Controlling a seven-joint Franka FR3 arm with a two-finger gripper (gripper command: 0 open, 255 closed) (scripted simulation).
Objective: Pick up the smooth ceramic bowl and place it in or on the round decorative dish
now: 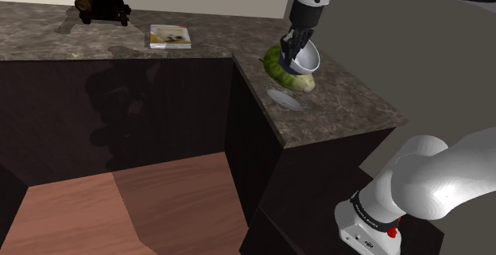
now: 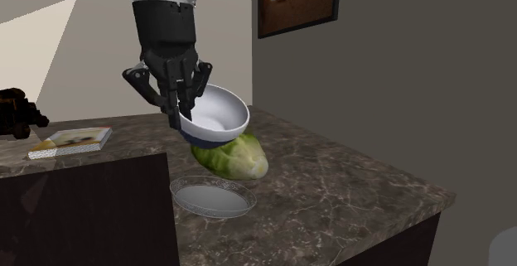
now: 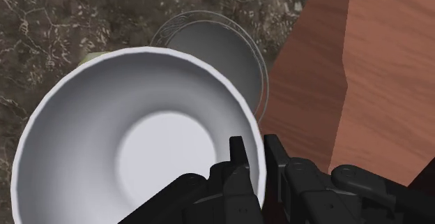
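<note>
A smooth white bowl [image 2: 217,115] hangs tilted in the air above the counter, and my black gripper [image 2: 184,111] is shut on its rim. In the wrist view the bowl [image 3: 132,146] has one finger inside its rim and the other outside, with the gripper [image 3: 254,163] clasping the wall. The round dish [image 2: 212,196], shallow, grey and with a patterned rim, lies flat on the dark stone counter, just below and in front of the bowl. In the shoulder view the bowl [image 1: 304,57] is lifted over the dish [image 1: 286,98]; from the wrist the dish [image 3: 223,51] shows past the bowl's rim.
A green lettuce-like lump [image 2: 234,158] lies on the counter [image 2: 348,190] right under the bowl, beside the dish. Farther back are a book [image 1: 170,36] and a dark figurine [image 1: 102,2]. The counter's edge drops to a wooden floor [image 1: 135,214] close to the dish.
</note>
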